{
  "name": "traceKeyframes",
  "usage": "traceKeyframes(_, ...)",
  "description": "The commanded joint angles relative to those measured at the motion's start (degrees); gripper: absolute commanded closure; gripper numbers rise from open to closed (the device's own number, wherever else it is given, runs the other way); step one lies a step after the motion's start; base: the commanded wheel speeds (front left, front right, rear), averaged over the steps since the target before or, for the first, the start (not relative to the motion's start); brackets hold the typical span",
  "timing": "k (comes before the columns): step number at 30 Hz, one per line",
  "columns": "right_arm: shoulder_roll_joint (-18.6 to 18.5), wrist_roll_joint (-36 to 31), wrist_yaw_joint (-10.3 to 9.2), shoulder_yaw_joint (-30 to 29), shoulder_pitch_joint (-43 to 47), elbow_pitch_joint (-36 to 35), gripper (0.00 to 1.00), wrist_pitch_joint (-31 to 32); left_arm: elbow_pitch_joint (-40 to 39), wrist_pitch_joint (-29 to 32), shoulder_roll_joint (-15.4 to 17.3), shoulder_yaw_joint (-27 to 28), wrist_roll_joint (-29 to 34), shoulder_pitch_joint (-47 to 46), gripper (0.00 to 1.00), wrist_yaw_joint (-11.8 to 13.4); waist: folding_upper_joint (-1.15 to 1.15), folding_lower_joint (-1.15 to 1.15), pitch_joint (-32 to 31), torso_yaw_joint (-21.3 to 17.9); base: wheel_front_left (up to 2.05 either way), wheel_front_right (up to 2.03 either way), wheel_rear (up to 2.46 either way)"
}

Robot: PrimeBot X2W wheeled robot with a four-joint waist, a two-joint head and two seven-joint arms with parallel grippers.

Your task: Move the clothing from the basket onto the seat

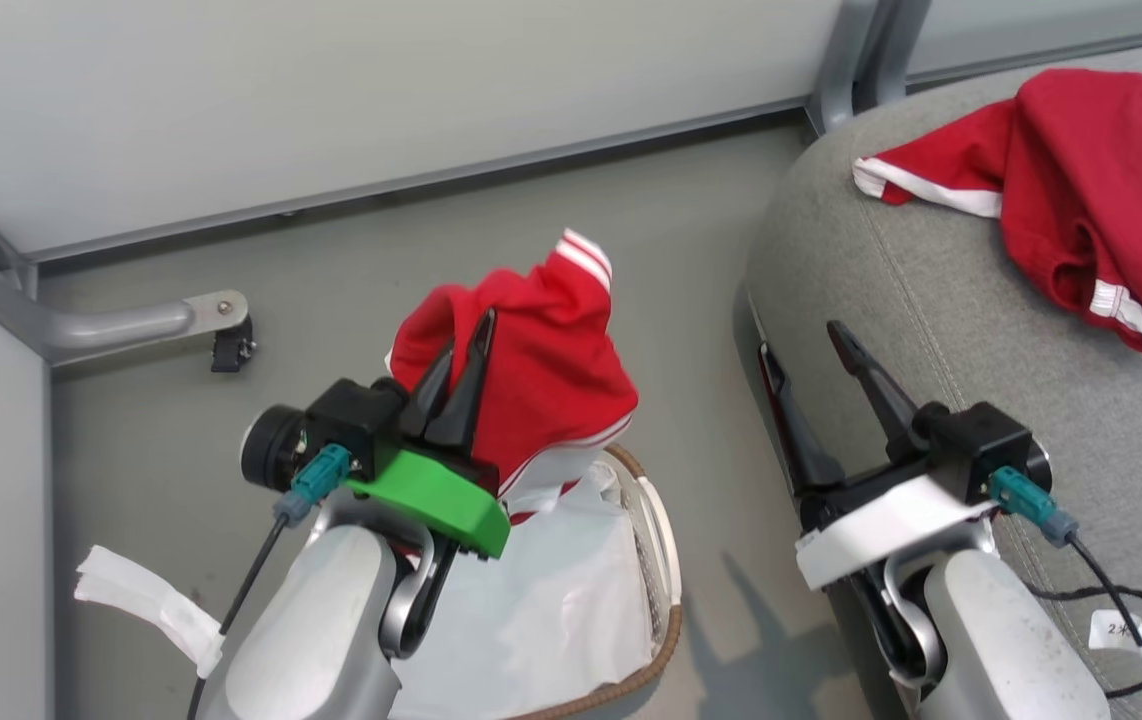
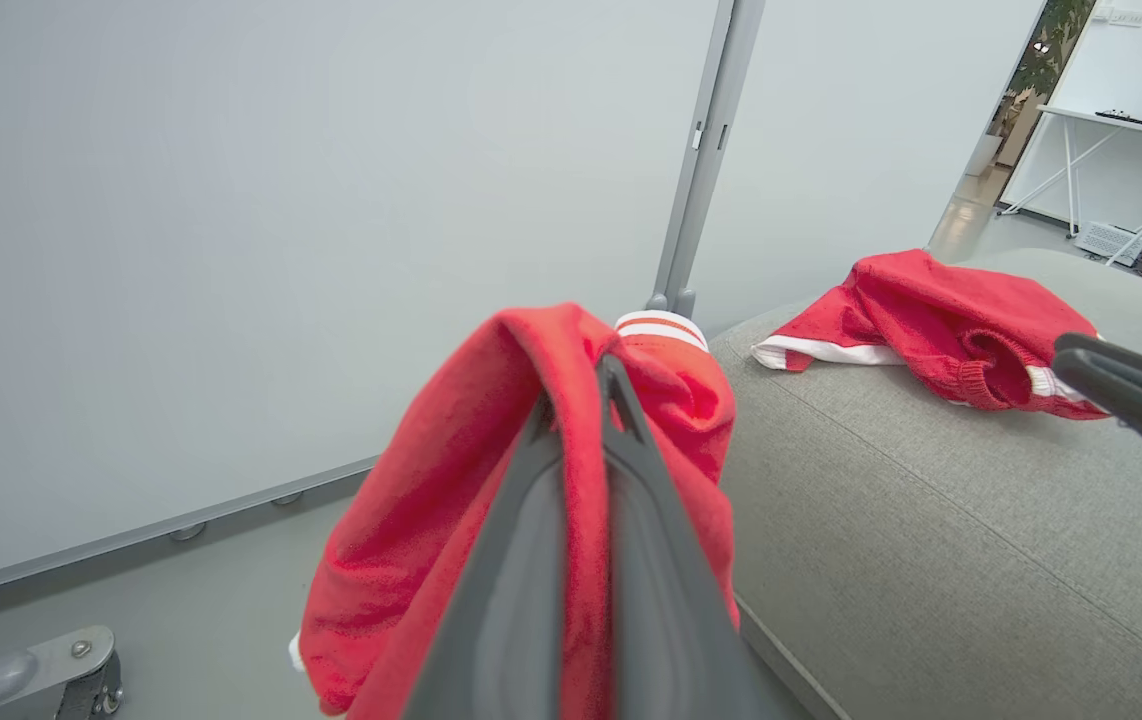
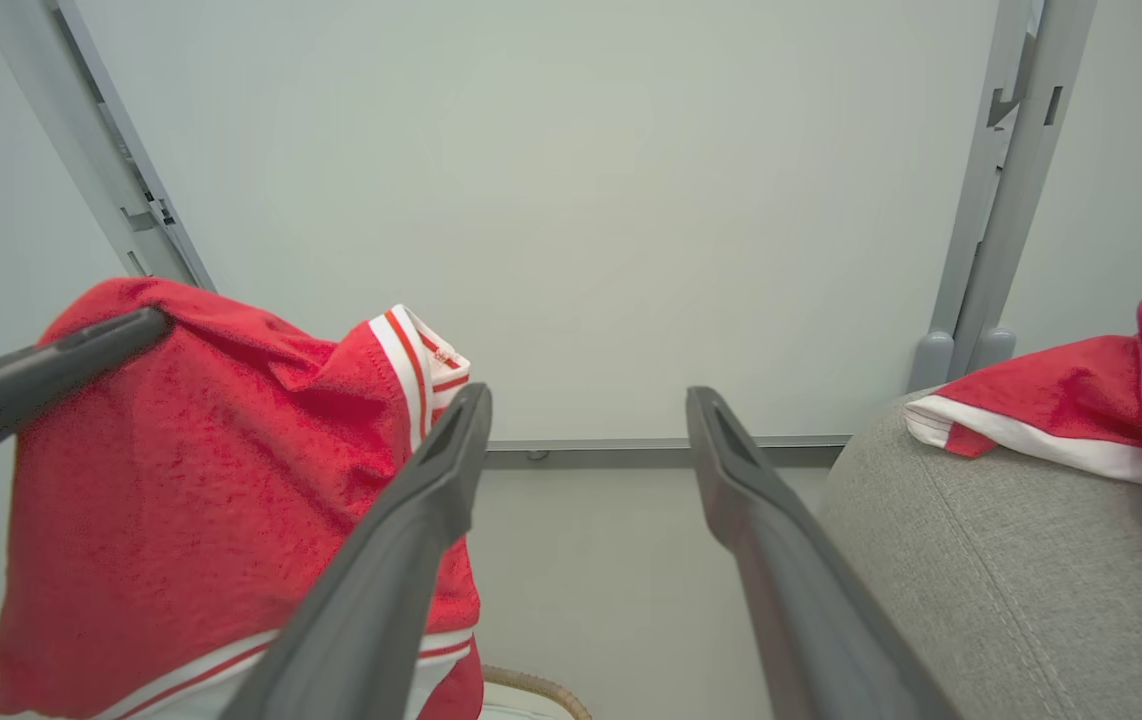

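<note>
Left gripper (image 1: 469, 330) pinches clothing (image 1: 551, 390), long axis vertical (stripes (image 1: 586, 258) up).

Clothing (image 1: 1081, 180) on seat (image 1: 931, 330) (basket (image 1: 666, 560) leftward)

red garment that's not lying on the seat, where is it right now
In the head view the red garment hangs left of centre, pinched in the shut left gripper over the basket, with the seat to its right.

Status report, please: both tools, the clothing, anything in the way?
Left tool shut on red garment, held above basket. Right tool open, empty, at seat edge. Second garment already on seat. No obstacle seen.
</note>
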Motion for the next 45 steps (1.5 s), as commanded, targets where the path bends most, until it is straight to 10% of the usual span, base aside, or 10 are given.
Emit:
traceKeyframes(1, -0.21, -0.52, -0.08, 0.22, 1.3, 0.38, 0.0, -0.01, -1.3, -0.05, -0.24, 0.46, 0.58, -1.14, 1.0, -0.19, 0.0, 0.0, -1.71, 1.35, 0.0, 0.0, 0.0)
traceKeyframes(26, -0.34, -2.83, -0.08, 5.61, 3.51, 5.12, 0.0, -0.01, -11.07, -0.05, -1.16, -3.44, -0.91, -3.04, 1.0, -0.3, 0.0, 0.0, -5.89, 6.34, 0.0, 0.0, 0.0)
traceKeyframes(45, -7.83, 2.04, -0.08, 15.25, -7.31, 14.45, 0.0, -0.01, -12.11, -0.05, -1.43, -10.55, -2.65, -6.28, 1.0, -0.28, 0.0, 0.0, -3.74, 11.85, 0.0, 0.0, 0.0)
